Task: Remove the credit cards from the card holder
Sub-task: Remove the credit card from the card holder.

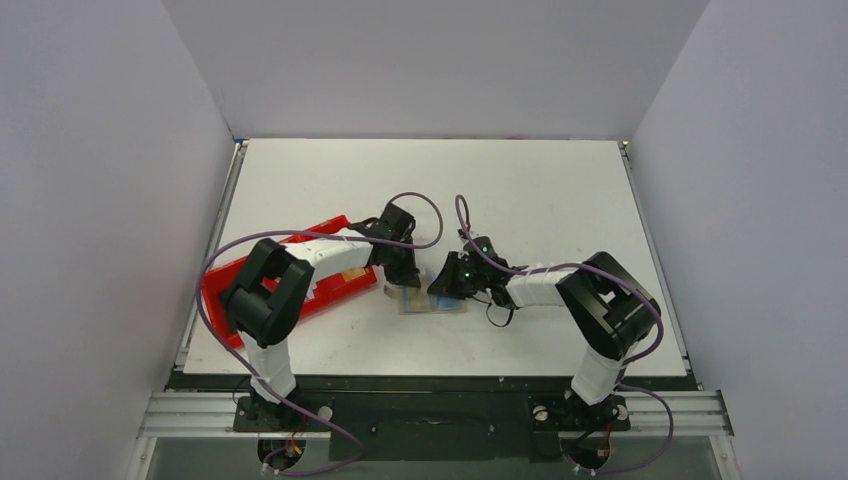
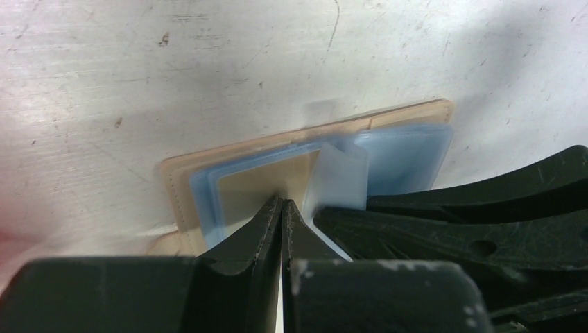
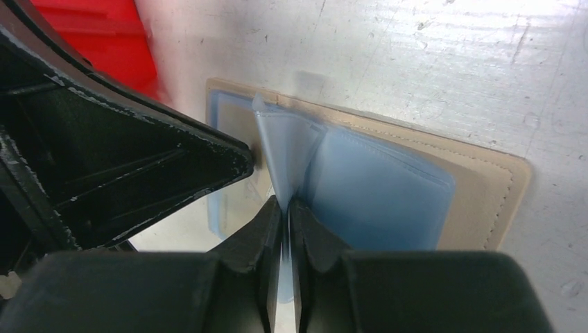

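The card holder (image 1: 428,303) lies open and flat on the table: a tan stitched cover (image 3: 485,187) with pale blue plastic sleeves (image 3: 381,194) inside. My left gripper (image 2: 281,201) is shut, its tips pressed onto the left-hand sleeve, where a tan face (image 2: 253,187) shows through. Whether that is one of the credit cards, or whether anything thin sits between the tips, I cannot tell. My right gripper (image 3: 284,202) is opening slightly around one sleeve leaf (image 3: 288,149), which stands upright from the holder's middle. The two grippers (image 1: 405,283) (image 1: 442,285) meet tip to tip over the holder.
A red tray (image 1: 222,285) lies left of the holder, partly under my left arm, and its corner (image 3: 97,35) shows in the right wrist view. White walls enclose the table on three sides. Purple cables loop above both wrists.
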Tool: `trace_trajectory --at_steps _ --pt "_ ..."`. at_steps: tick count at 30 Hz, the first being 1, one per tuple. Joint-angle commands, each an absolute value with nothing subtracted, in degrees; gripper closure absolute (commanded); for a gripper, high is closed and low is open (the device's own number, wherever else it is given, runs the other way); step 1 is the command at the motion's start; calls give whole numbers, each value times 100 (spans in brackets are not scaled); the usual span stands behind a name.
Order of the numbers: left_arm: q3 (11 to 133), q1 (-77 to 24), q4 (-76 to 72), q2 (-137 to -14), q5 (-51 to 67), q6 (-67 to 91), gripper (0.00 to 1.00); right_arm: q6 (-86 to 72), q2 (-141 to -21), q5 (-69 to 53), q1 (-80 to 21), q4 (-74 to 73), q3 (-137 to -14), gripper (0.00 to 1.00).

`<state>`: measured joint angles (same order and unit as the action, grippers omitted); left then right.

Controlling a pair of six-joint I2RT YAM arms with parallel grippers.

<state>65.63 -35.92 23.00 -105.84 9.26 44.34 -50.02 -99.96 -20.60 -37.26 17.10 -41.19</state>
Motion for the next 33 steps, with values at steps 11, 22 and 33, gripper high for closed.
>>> trace_trajectory --at_steps 11,22,33 --pt "6820 -3674 2043 -10784 917 4447 100 -4638 -9227 -1718 -3694 669 -4359 70" --pt "6972 -3766 2041 -10784 1035 4389 100 -4400 -8484 -973 -3731 -235 -4499 69" --pt "7200 -3915 1984 -10797 1300 4393 100 -4289 -8173 -609 -3764 -667 -4542 69"
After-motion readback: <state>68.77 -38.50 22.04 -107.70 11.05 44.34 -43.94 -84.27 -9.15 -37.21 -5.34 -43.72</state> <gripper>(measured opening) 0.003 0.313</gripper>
